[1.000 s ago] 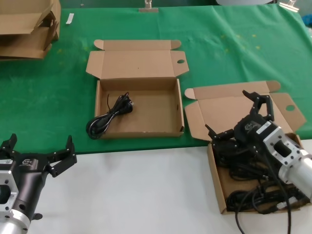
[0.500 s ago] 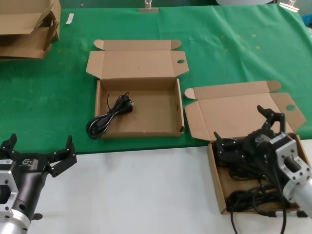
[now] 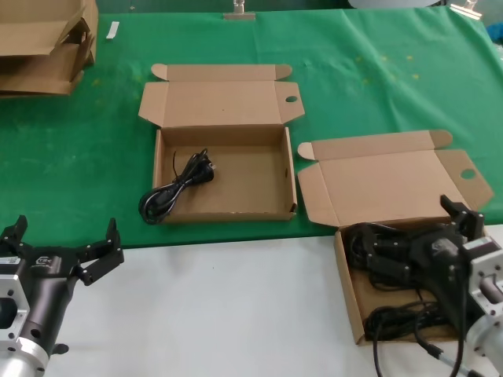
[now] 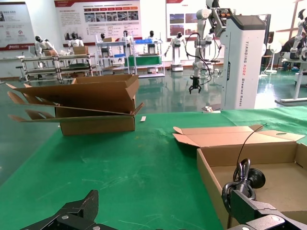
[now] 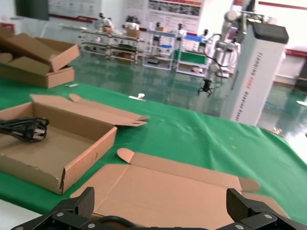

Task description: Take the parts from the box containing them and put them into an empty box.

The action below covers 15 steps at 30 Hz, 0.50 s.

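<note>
The box containing the parts (image 3: 346, 271) sits at the near right with its lid (image 3: 385, 184) folded back, and several black cords (image 3: 401, 318) lie coiled in it. My right gripper (image 3: 416, 229) is open and low inside this box, right over the cords, with nothing clamped. In the right wrist view a cord loop (image 5: 110, 222) shows just below the right gripper (image 5: 160, 211). The other box (image 3: 236, 208), at the centre, holds one cord (image 3: 177, 187) that droops over its front left corner. My left gripper (image 3: 63, 245) is parked open at the near left.
Open cardboard boxes (image 3: 43, 47) are stacked at the far left corner, also visible as boxes in the left wrist view. Green cloth (image 3: 377, 86) covers the back of the table and a white surface (image 3: 220, 306) the front.
My right gripper has dropped from in front of the lid down into the box of cords, moving nearer and to the right, still open. The left arm has not moved.
</note>
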Each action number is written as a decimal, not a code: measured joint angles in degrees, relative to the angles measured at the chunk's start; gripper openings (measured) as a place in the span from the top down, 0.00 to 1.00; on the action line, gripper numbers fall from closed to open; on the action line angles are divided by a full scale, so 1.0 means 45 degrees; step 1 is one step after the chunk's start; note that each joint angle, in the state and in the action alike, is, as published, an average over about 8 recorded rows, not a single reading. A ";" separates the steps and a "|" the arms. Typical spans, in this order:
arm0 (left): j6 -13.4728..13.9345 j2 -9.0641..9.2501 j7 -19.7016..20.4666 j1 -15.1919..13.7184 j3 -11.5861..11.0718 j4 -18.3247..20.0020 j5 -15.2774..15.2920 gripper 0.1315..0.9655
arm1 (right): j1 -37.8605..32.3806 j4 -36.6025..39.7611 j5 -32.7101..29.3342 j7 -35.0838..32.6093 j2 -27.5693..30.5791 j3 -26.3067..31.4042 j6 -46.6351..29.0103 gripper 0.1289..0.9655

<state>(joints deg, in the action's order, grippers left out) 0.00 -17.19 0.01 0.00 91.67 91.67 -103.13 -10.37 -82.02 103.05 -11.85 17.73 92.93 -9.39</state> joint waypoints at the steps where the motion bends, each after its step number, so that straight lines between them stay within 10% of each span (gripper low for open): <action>1: 0.0000 0.0000 0.0000 0.0000 0.0000 0.0000 0.0000 0.00 | 0.0128 -0.0120 0.0001 0.0146 -0.0007 -0.0016 0.0116 0.00; 15: 0.0000 0.0000 0.0000 0.0000 0.0000 0.0000 -0.0001 0.00 | 0.1805 -0.1680 0.0015 0.2064 -0.0094 -0.0219 0.1634 0.00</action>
<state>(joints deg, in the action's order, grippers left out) 0.00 -17.19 0.01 0.00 91.67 91.67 -103.13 -2.25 -89.58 103.12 -2.56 17.31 91.94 -2.04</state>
